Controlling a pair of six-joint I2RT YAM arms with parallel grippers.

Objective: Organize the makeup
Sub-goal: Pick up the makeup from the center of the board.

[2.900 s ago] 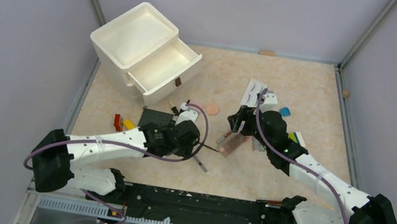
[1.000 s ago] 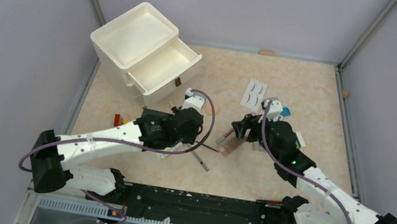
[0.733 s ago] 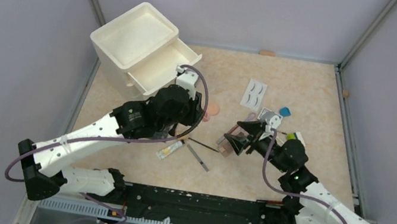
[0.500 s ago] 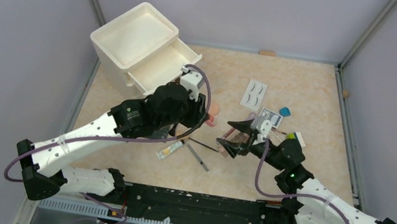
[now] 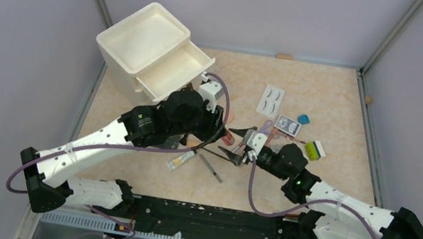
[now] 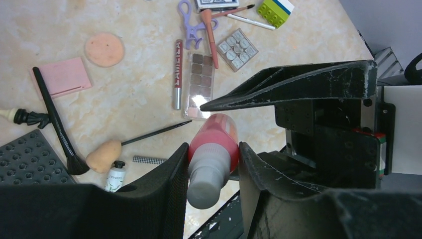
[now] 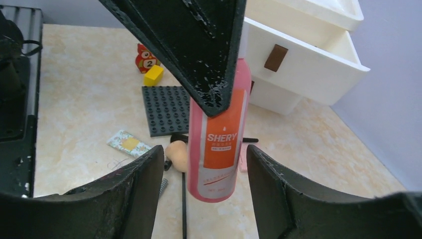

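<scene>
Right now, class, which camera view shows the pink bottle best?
The right wrist view: the pink bottle hangs side-on, its SHERY label readable. The left wrist view shows it cap-end on, clamped in the left gripper. The top view shows only a pink sliver between the arms.

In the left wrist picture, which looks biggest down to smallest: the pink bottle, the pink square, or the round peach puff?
1. pink bottle, but it is closest to the camera, so its real size is unsure
2. pink square
3. round peach puff
</scene>
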